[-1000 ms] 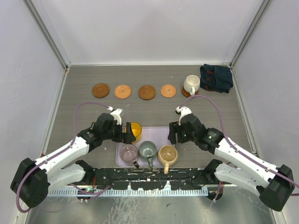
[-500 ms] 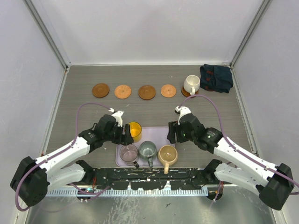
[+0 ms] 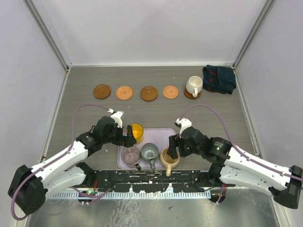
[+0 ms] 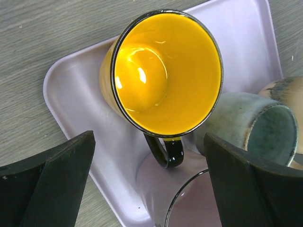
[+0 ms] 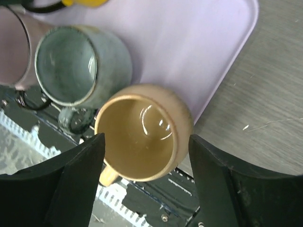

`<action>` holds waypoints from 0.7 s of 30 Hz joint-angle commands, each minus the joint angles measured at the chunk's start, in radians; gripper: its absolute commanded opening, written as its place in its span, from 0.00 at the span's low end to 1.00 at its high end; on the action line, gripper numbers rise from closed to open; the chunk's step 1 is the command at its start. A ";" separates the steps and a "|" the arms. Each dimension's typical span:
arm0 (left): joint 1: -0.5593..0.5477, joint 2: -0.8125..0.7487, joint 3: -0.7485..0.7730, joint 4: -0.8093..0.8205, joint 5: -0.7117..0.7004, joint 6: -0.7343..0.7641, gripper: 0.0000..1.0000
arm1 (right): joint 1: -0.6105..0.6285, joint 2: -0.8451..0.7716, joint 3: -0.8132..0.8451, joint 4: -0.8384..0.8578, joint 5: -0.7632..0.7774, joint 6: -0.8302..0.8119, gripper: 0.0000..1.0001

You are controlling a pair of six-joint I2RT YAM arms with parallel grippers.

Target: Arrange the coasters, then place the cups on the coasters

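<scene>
Several round wooden coasters (image 3: 124,92) lie in a row at the back. The rightmost one carries the white cup (image 3: 193,85). The yellow cup (image 4: 165,71), the mauve-pink cup (image 3: 130,154), the grey-green cup (image 5: 75,64) and the tan cup (image 5: 142,135) stand on the lilac tray (image 3: 158,135). My left gripper (image 4: 147,156) is open, low over the yellow cup's black handle and the pink cup's rim. My right gripper (image 5: 147,142) is open, one finger on each side of the tan cup, holding nothing.
A dark navy cloth (image 3: 219,79) lies at the back right, beside the white cup. The tray sits at the near edge between the two arm bases, and the black base rail (image 3: 151,179) runs just in front of it. White walls close the table on three sides.
My right gripper has come back toward the near edge, from over the tray's right end to around the tan cup. My left gripper has barely moved, still by the yellow cup and the pink one.
</scene>
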 commanded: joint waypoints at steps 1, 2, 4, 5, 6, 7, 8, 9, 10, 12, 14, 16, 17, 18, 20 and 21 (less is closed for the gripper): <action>-0.005 -0.053 -0.001 0.031 0.005 0.009 0.98 | 0.102 0.048 0.046 -0.050 0.041 0.051 0.77; -0.005 -0.059 0.001 0.026 -0.002 0.009 0.98 | 0.131 0.062 0.051 -0.065 0.061 0.061 0.77; -0.005 -0.069 0.005 0.009 -0.015 0.008 0.98 | 0.180 0.081 0.059 -0.092 0.095 0.086 0.78; -0.005 -0.072 0.007 0.002 -0.023 0.009 0.98 | 0.198 0.084 0.060 -0.105 0.105 0.100 0.78; -0.005 -0.076 0.008 -0.003 -0.027 0.007 0.98 | 0.210 0.082 0.060 -0.115 0.108 0.111 0.78; -0.005 -0.080 0.008 -0.008 -0.032 0.004 0.98 | 0.221 0.076 0.057 -0.121 0.108 0.125 0.78; -0.005 -0.083 0.007 -0.010 -0.034 0.000 0.98 | 0.231 0.066 0.052 -0.123 0.107 0.144 0.79; -0.005 -0.086 0.004 -0.011 -0.035 -0.005 0.98 | 0.238 0.054 0.047 -0.124 0.108 0.158 0.79; -0.005 -0.089 0.003 -0.010 -0.037 -0.011 0.98 | 0.246 0.042 0.039 -0.124 0.106 0.172 0.80; -0.006 -0.095 -0.002 -0.009 -0.042 -0.019 0.98 | 0.257 0.034 0.022 -0.122 0.101 0.195 0.82; -0.007 -0.099 -0.006 -0.008 -0.046 -0.020 0.98 | 0.268 0.035 0.006 -0.108 0.100 0.211 0.83; -0.007 -0.102 -0.006 -0.011 -0.051 -0.021 0.98 | 0.279 0.044 -0.005 -0.091 0.107 0.226 0.83; -0.007 -0.106 -0.007 -0.014 -0.053 -0.021 0.98 | 0.284 0.051 -0.009 -0.083 0.107 0.231 0.83; -0.006 -0.110 -0.007 -0.018 -0.055 -0.021 0.98 | 0.289 0.058 -0.014 -0.077 0.107 0.236 0.84; -0.006 -0.119 -0.009 -0.025 -0.061 -0.019 0.98 | 0.302 0.082 -0.015 -0.074 0.108 0.242 0.89; -0.005 -0.124 -0.011 -0.028 -0.064 -0.018 0.98 | 0.310 0.096 -0.014 -0.076 0.107 0.246 0.89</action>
